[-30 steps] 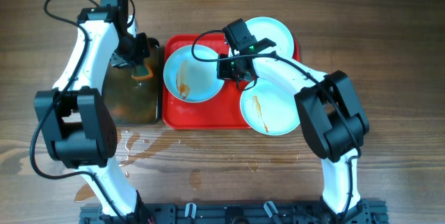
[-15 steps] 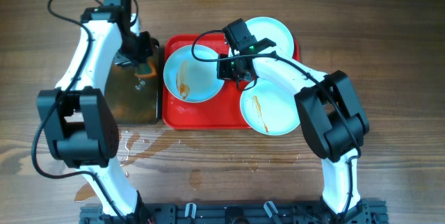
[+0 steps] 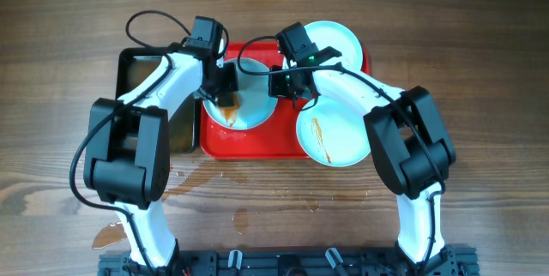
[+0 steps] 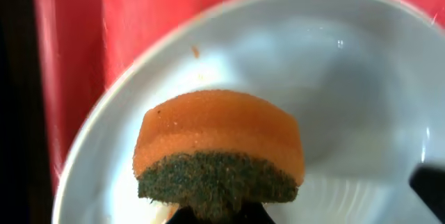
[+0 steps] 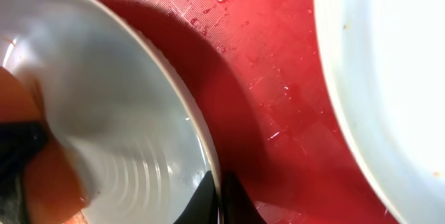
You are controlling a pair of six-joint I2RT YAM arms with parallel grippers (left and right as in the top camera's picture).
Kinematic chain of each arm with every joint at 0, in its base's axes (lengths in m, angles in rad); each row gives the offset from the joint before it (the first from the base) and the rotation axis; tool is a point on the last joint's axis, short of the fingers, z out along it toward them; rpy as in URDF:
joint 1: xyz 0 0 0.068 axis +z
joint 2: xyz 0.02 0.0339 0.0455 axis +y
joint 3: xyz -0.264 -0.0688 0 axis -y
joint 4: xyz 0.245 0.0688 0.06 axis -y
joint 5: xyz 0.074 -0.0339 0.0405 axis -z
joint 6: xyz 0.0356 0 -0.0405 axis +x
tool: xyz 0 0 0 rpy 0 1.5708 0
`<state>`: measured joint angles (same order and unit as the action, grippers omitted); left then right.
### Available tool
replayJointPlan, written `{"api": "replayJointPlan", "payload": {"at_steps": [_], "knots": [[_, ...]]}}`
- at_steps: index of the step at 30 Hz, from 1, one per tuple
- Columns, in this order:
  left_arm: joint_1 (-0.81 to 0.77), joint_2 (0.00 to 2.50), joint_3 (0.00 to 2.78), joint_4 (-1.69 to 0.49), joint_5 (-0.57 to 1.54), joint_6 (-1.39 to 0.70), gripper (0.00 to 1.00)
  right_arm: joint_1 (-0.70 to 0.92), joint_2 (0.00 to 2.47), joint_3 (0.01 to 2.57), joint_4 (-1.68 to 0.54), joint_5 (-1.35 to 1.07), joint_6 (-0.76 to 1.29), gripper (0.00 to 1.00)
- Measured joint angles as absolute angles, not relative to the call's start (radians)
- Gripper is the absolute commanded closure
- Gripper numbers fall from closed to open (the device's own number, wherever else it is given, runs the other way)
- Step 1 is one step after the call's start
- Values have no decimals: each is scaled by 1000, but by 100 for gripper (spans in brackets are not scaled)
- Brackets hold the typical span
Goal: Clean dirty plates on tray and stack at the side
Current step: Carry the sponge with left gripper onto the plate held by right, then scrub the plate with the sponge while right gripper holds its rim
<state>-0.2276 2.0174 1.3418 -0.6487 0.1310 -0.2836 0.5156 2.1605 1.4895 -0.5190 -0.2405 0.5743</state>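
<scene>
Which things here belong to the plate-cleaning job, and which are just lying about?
Job: red tray; black tray; left plate, far plate, near plate; sponge in the left gripper; right gripper pinching the left plate's rim.
Lying about: water puddles on the table.

The overhead view is bright, even and sharp, while both wrist views blur up close, with wet glints and the plate's [image 5: 118, 113] dark shadow on the tray [image 5: 278, 78].
</scene>
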Motion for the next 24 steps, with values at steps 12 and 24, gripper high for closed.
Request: {"api": "replayJointPlan", "payload": {"at_steps": [12, 24], "knots": [[-228, 2017, 1325, -685, 327, -290, 96, 516, 2162, 1489, -507, -241, 575, 95], [-239, 2050, 1344, -480, 19, -307, 96, 514, 2162, 1489, -512, -239, 575, 95]]}}
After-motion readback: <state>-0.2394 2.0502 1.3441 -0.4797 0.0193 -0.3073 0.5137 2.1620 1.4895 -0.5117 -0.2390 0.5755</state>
